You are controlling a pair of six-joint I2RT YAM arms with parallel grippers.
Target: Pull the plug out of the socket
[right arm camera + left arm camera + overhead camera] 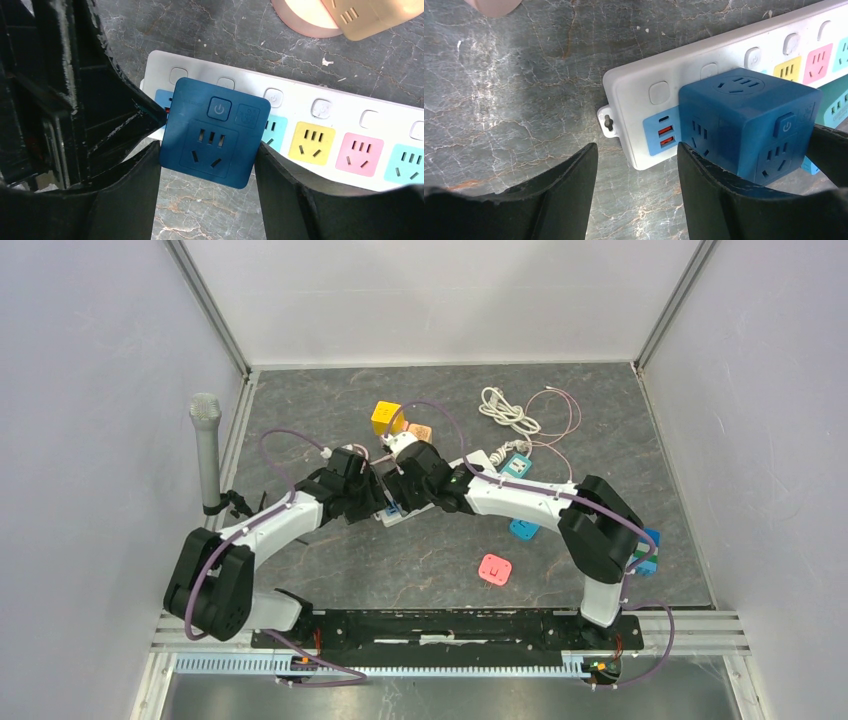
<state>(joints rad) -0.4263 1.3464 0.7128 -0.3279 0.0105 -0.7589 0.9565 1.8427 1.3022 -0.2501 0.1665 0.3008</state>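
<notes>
A dark blue cube plug (pixel 215 130) sits in the end socket of a white power strip (pixel 295 100). My right gripper (pixel 207 150) comes down over it, with one finger against each side of the cube. In the left wrist view the blue cube plug (pixel 744 115) stands beside the strip's USB end (pixel 634 90). My left gripper (pixel 636 150) is open, its fingers straddling that end corner of the strip and the right one resting by the cube. In the top view both grippers, left (pixel 372 498) and right (pixel 405 495), meet over the strip (pixel 480 458) and hide the cube.
A yellow cube (pixel 386 418) and a peach adapter (pixel 418 432) lie just behind the strip. A coiled white cable (pixel 505 408) is at the back. A pink plug (pixel 495 569) and a blue one (pixel 523 529) lie in front. A microphone (pixel 206 450) stands far left.
</notes>
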